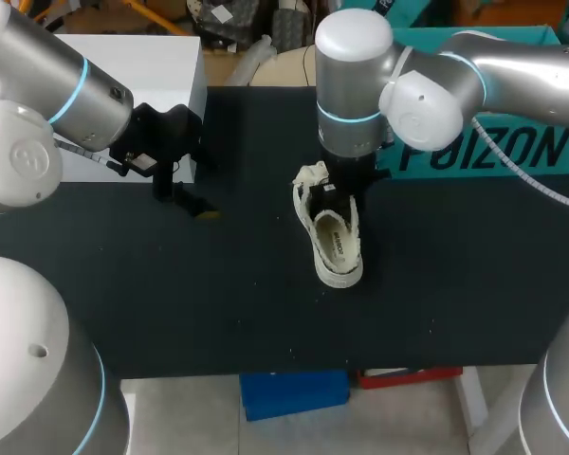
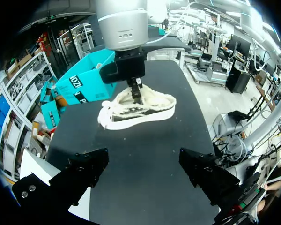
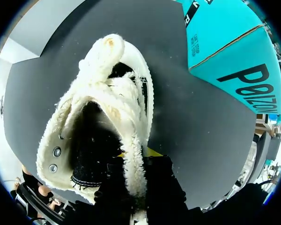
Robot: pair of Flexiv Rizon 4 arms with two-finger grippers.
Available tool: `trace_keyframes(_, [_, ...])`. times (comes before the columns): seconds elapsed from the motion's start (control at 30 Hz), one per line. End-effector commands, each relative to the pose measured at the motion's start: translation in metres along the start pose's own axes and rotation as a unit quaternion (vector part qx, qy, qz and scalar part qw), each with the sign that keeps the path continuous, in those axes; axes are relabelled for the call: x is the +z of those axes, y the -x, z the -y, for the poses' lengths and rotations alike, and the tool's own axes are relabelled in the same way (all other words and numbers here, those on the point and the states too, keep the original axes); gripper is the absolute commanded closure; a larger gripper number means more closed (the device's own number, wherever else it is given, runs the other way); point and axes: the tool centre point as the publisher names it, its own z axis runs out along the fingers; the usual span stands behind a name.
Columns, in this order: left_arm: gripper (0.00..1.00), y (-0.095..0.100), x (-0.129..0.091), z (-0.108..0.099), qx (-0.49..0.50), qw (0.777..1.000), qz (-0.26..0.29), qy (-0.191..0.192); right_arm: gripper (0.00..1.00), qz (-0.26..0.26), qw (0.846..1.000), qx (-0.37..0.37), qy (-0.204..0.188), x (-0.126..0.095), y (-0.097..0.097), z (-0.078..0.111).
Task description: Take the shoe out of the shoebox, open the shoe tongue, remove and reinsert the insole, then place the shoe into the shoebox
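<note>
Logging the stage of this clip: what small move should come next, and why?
Probably lift the shoe with the right gripper toward the teal shoebox. The shoe lies on the table outside the teal shoebox, the right gripper is at its fleecy opening, and the left hangs open, apart from it.

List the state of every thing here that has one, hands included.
shoe: out of the box, upright on its sole on the table, mouth spread open.
shoebox: on the table behind the shoe; open.
left hand: open, empty, apart from the shoe.
right hand: shut on the shoe's fleecy rim.
</note>
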Motion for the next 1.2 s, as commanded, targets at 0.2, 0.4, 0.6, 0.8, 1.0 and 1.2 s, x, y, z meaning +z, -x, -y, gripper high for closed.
trace_keyframes(0.2, [0.0,-0.001,0.001,0.0,0.0,1.0,0.002,0.001,1.0,-0.021,1.0,-0.018,0.012,-0.092,0.039,-0.013])
trace_keyframes(0.4, [0.0,-0.001,0.001,0.0,0.0,1.0,0.002,0.001,1.0,0.006,0.969,-0.241,0.053,-0.183,0.054,-0.03])
trace_keyframes(0.6, [0.0,-0.001,0.001,0.0,0.0,1.0,0.002,0.001,1.0,0.019,0.81,-0.586,0.026,-0.253,0.065,-0.023])
trace_keyframes(0.8, [0.0,-0.001,0.001,0.0,0.0,1.0,0.002,0.001,1.0,0.007,0.789,-0.615,0.006,-0.26,0.069,-0.022])
trace_keyframes(1.0, [0.0,-0.001,0.001,0.0,0.0,1.0,0.002,0.001,1.0,0.007,0.789,-0.615,0.006,-0.26,0.069,-0.022])
trace_keyframes(1.2, [0.0,-0.001,0.001,0.0,0.0,1.0,0.002,0.001,1.0,0.007,0.789,-0.615,0.006,-0.26,0.069,-0.022])
